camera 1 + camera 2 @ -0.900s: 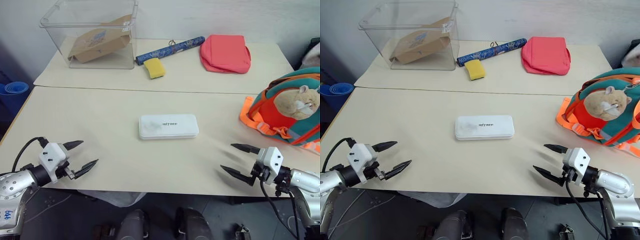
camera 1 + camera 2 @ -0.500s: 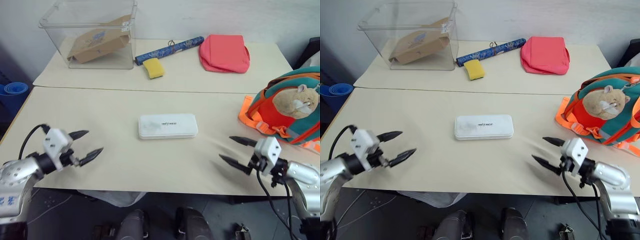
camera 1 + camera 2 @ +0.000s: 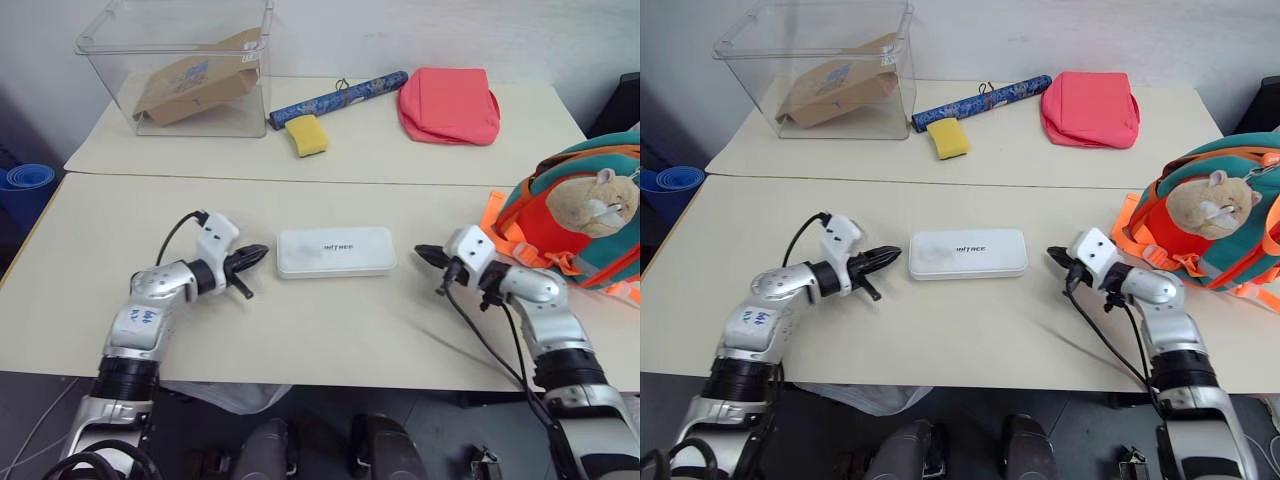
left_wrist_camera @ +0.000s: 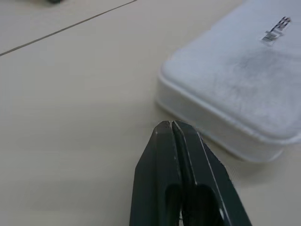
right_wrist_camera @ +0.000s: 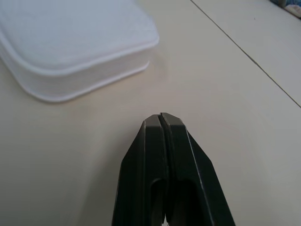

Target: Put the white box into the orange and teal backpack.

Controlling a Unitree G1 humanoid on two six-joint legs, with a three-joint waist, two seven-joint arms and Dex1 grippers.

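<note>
With its two black fingers pressed together and nothing held between them, the left gripper (image 3: 258, 252) is poised low over the table (image 3: 300, 330), its tip aimed at the left short end of the box (image 3: 337, 251) and just short of it; in the left wrist view a narrow strip of bare tabletop is seen between the closed tip and the box's rounded corner. The right gripper (image 3: 424, 254) is likewise closed and empty, pointed at the box's right short end from a little farther off. The box is laid flat near the middle of the front table, long side running left to right between the two grippers; it is seen as a white oblong plastic case with rounded corners, a seam line around its side wall, small grey lettering on its top and a faint greyish smudge on the left half of the lid. The backpack (image 3: 560, 225) is stood at the table's right edge, beyond the right gripper and well apart from the box: an orange body, teal top and trim, bright orange straps, and a beige plush hamster on its front.
</note>
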